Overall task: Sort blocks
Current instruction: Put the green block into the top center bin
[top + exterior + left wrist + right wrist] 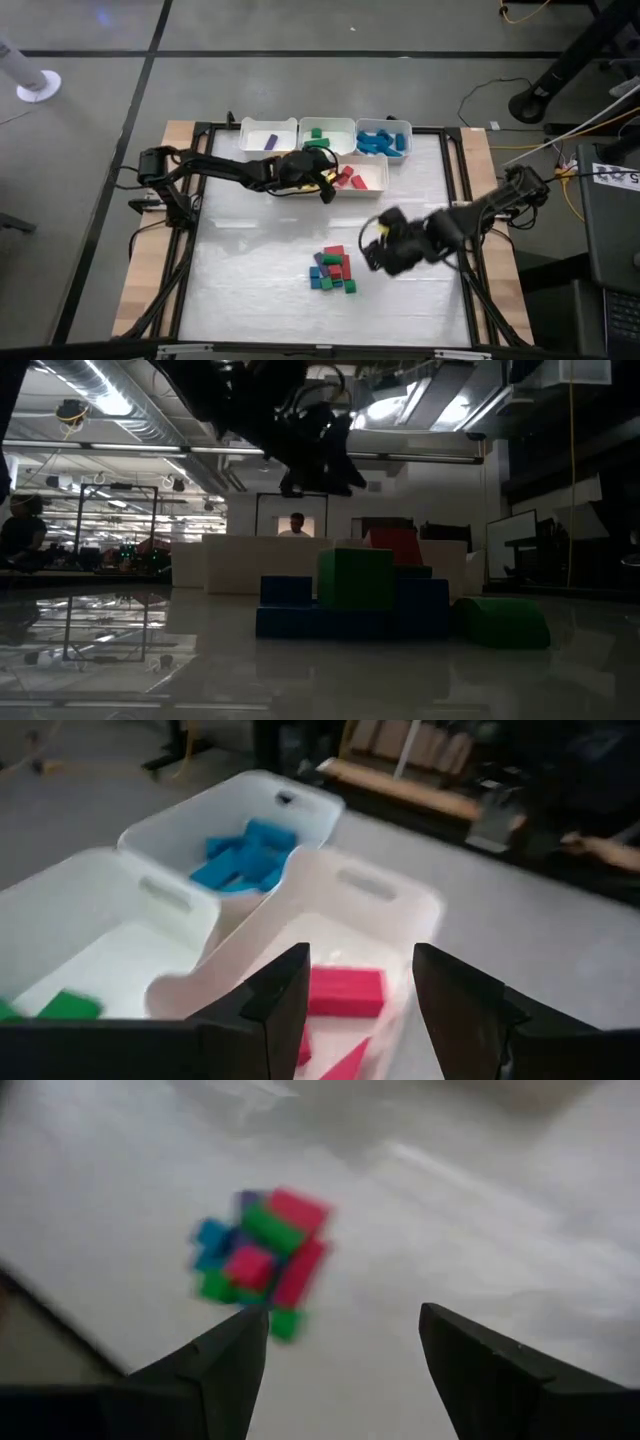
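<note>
Clearly the right hand [374,250] is hanging wide and empty just beside the pile of blocks [333,270] on the counter [250,280]; the left hand [322,185], parted and empty, is hovering over the red bin [375,180], farther off.

Red, green, blue blocks [333,270] heaped on pale table [250,280]; white bins [327,130] holding blue, green, purple, red pieces.

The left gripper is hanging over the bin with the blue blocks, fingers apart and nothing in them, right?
Not quite. The left gripper hangs over the bin with the red blocks, not the blue ones; the left wrist view shows this, with the blue blocks' bin farther off. The rest holds: its fingers are apart with nothing between them.
</note>
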Tool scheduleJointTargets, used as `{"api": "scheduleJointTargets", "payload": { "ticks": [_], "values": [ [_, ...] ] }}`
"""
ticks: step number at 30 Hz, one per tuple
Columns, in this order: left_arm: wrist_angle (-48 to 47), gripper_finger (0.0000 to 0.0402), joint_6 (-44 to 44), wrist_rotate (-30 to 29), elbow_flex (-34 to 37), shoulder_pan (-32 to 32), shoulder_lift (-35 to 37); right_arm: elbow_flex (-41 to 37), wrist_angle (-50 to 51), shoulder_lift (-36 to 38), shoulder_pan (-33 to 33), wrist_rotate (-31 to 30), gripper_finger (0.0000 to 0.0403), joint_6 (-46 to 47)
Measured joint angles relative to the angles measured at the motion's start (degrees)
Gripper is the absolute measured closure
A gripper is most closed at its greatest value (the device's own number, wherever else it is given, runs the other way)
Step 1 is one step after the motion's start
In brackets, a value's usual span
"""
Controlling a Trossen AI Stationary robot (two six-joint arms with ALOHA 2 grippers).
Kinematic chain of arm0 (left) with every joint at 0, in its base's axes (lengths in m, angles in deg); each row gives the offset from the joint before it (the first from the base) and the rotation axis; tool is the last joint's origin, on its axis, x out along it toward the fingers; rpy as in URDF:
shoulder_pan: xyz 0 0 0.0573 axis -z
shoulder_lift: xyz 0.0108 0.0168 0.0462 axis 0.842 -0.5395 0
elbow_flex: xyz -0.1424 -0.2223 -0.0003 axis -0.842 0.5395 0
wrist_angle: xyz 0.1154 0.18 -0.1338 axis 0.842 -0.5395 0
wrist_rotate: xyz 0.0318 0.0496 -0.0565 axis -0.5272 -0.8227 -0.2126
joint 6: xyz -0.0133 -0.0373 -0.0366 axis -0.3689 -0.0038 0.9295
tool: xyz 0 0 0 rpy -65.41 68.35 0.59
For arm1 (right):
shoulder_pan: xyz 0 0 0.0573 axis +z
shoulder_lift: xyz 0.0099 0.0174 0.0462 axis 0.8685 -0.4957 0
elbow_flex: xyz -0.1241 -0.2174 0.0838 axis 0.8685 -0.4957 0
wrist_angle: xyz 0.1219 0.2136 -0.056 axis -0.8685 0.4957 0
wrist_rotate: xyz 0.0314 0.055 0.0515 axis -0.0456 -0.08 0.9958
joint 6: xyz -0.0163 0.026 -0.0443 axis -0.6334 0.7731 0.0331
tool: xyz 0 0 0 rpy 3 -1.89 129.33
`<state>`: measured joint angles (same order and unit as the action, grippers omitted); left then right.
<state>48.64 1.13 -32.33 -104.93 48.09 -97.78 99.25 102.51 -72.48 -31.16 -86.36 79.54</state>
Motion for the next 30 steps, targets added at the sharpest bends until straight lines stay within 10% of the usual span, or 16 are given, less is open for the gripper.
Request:
{"api": "scheduleJointTargets", "payload": {
  "ticks": [9,30],
  "values": [
    [-7.81,0.0233,-3.79,1.36,0.00,2.66,11.50,-12.91,-30.49,-7.10,6.05,0.41,0.0141,11.60],
    [-26.97,0.0233,-4.05,1.34,0.00,11.17,19.78,-10.07,-33.11,-25.42,6.00,4.69,0.0141,16.49]
  ]
}}
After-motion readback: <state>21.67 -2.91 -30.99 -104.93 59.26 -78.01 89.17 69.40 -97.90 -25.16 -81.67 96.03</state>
